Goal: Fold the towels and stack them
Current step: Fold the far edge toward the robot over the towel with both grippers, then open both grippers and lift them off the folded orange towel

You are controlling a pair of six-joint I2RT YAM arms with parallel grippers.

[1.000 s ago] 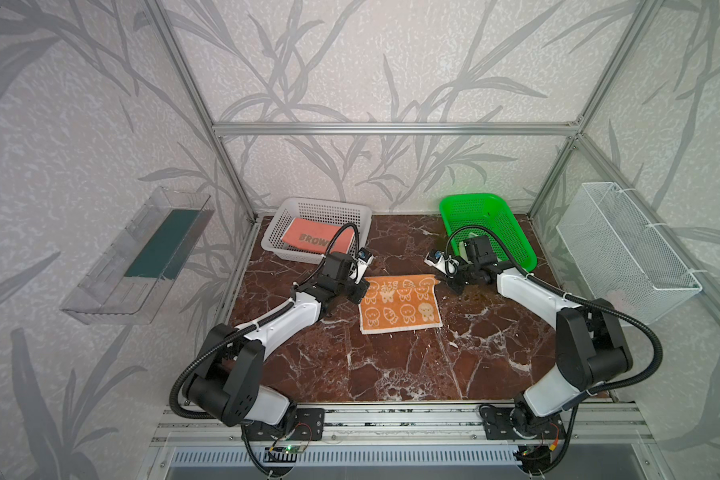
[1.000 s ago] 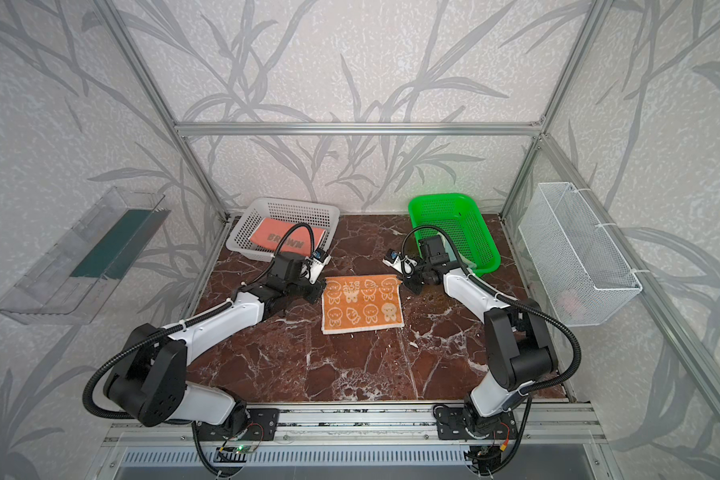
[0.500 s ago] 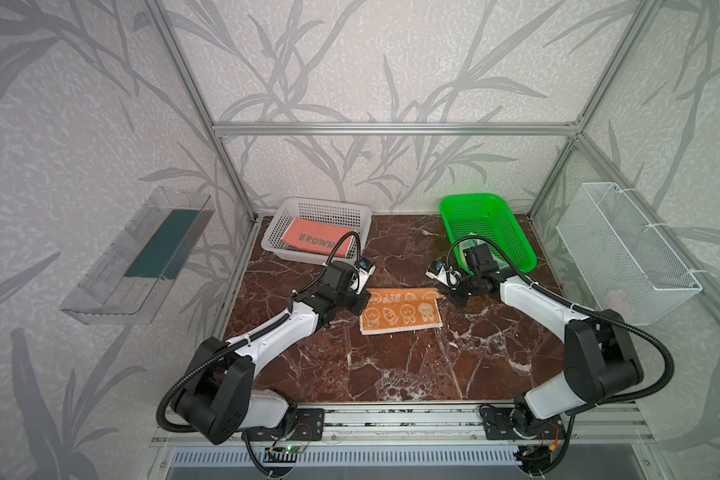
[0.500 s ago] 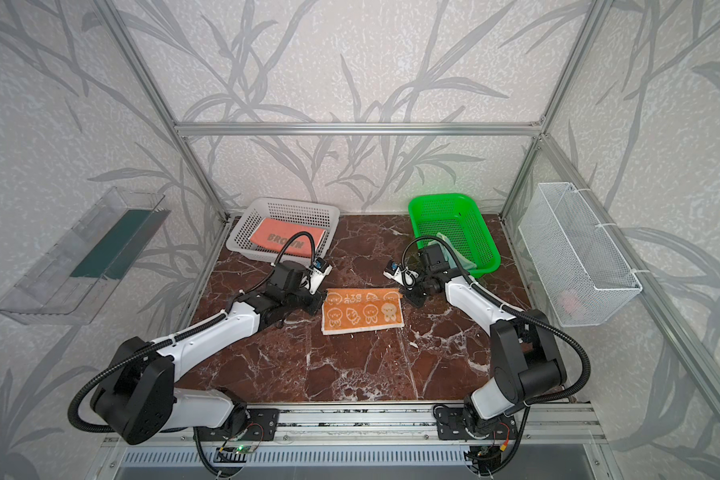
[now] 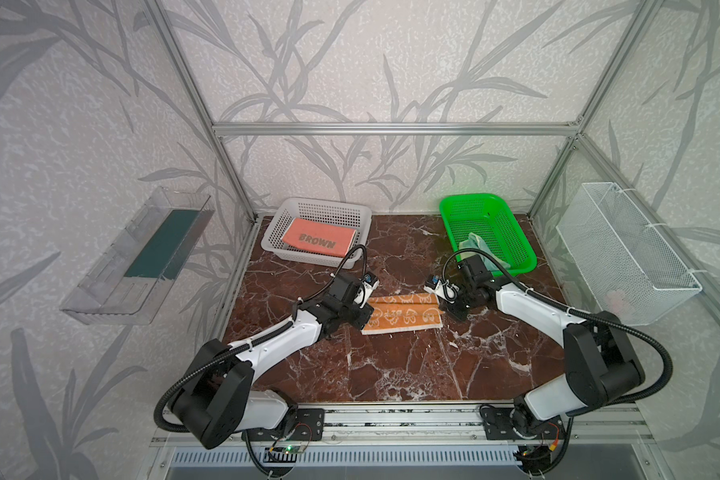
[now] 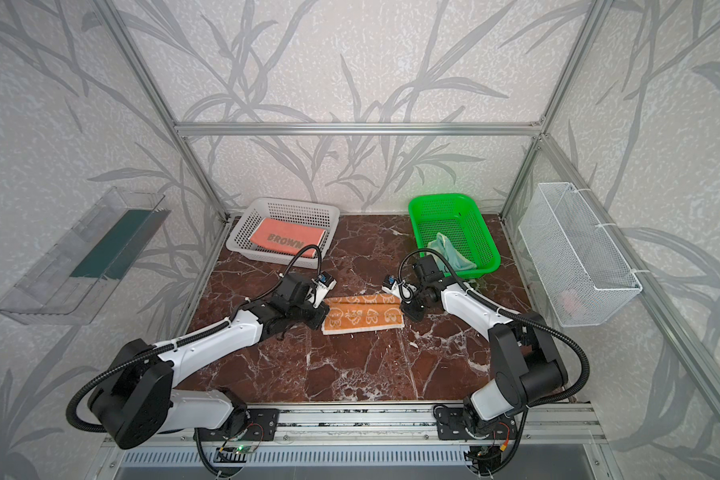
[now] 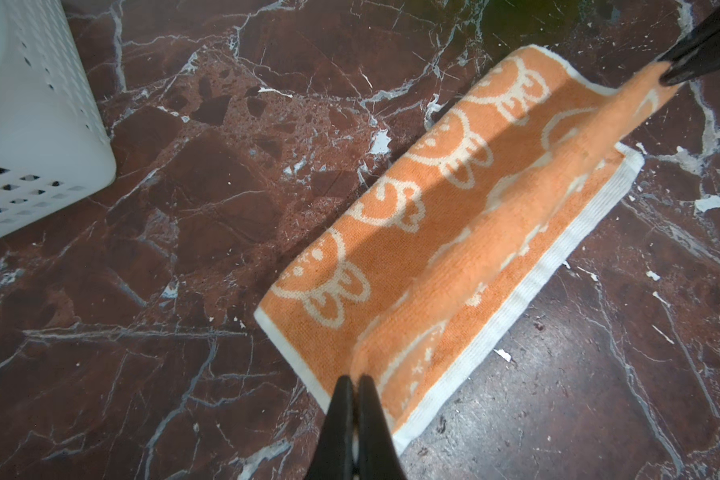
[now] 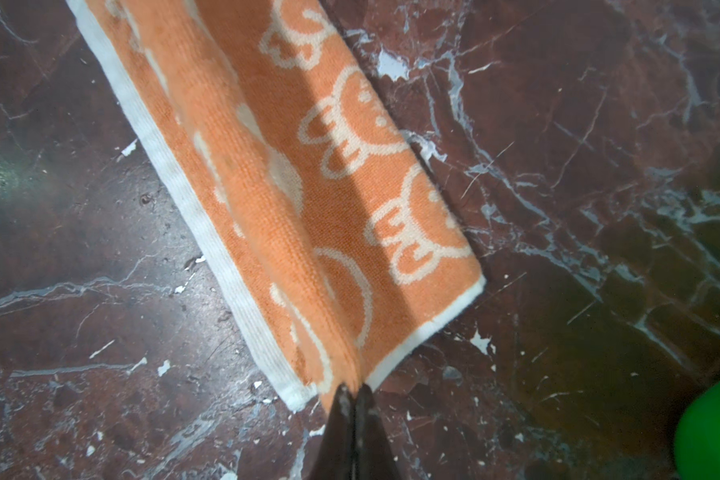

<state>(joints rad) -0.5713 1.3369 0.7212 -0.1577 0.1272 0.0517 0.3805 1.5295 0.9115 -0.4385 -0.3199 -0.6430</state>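
Gripping the orange towel [image 5: 400,313] at opposite ends, left claw [image 7: 353,379] and right claw [image 8: 352,389] pinch its raised edge.

The left arm [image 5: 275,340] and right arm [image 5: 528,307] share white link shells between bulky black joint housings, each trailing a ribbed black hose [image 5: 668,370]. Small white-and-blue camera modules [image 5: 369,284] sit at the wrists by slim, black, tapering jaws. At six o'clock in both top views, black base plates [image 5: 308,424] bolt to a silver rail [image 5: 391,412].
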